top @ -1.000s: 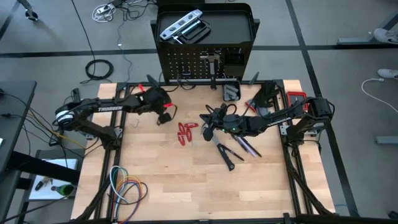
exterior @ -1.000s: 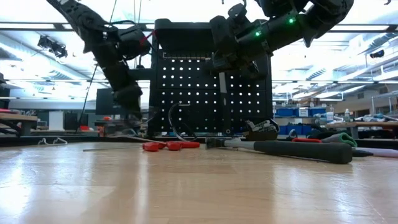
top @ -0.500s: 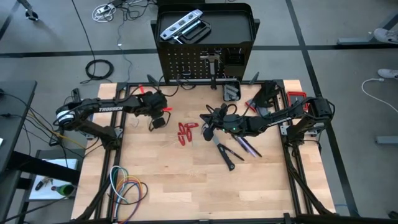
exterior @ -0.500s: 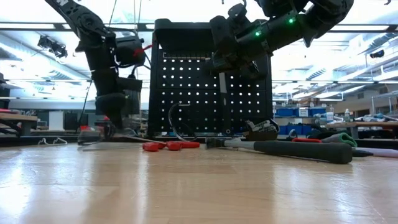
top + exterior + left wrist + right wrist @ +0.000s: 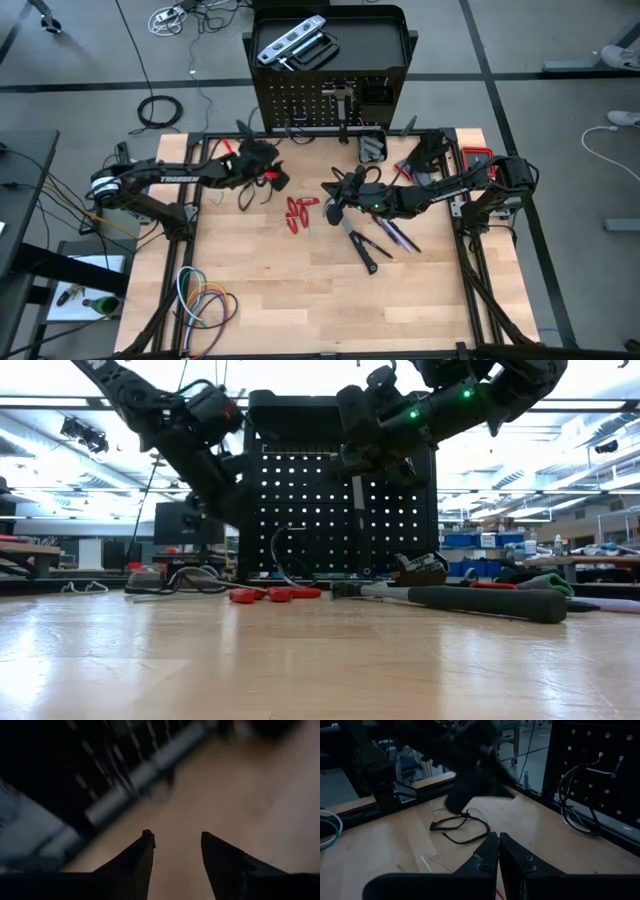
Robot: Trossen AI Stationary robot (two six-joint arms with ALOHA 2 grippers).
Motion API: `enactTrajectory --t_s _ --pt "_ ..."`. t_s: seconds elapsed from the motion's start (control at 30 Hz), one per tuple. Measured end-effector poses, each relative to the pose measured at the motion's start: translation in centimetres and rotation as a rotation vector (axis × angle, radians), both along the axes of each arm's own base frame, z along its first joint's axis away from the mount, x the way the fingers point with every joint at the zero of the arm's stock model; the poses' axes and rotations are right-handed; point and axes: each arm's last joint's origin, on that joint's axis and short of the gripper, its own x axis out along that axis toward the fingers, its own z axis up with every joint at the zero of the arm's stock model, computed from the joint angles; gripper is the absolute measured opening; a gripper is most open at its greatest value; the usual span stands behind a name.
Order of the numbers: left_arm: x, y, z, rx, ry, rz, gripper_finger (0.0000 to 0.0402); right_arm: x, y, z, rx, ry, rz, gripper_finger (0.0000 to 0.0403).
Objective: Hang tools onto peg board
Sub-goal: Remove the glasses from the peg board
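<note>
Left gripper (image 5: 277,178) raised near the foot of the peg board (image 5: 325,100), fingers (image 5: 137,857) parted, nothing between them. Right gripper (image 5: 335,200) over the table's middle, fingers (image 5: 487,852) pressed together, empty. Red-handled tools (image 5: 297,212) flat on the wooden table (image 5: 300,300), between both grippers. Silver level (image 5: 290,40) up in the stand's top tray. Dark screwdrivers (image 5: 375,245) lying under the right arm, partly covered. Black-framed safety glasses on the wood. Left wrist view blurred, board barely readable.

Overhead looking down, table-level facing peg board (image 5: 340,510), wrist views close
</note>
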Motion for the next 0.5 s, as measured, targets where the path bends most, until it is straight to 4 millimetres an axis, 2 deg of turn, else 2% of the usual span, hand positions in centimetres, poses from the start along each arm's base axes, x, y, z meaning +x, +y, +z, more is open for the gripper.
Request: enactTrajectory --t_s 0.1,0.23,0.33,0.5 --pt "0.2 0.9 0.4 0.128 -0.125 0.051 0.0173 0.0 0.1 0.0 0.002 -0.001 0.002 0.0023" --pt "0.5 2.5 0.4 0.173 -0.229 0.081 0.0201 0.0 0.2 0.0 0.000 -0.002 0.006 0.0019" --pt "1.0 3.7 -0.9 0.156 -0.257 0.069 0.0232 0.0 0.2 0.1 -0.006 -0.005 0.008 0.0017" --pt "2.2 5.6 -3.6 0.093 -0.208 0.128 0.0274 0.0 0.2 0.1 -0.004 -0.004 0.015 0.0021"
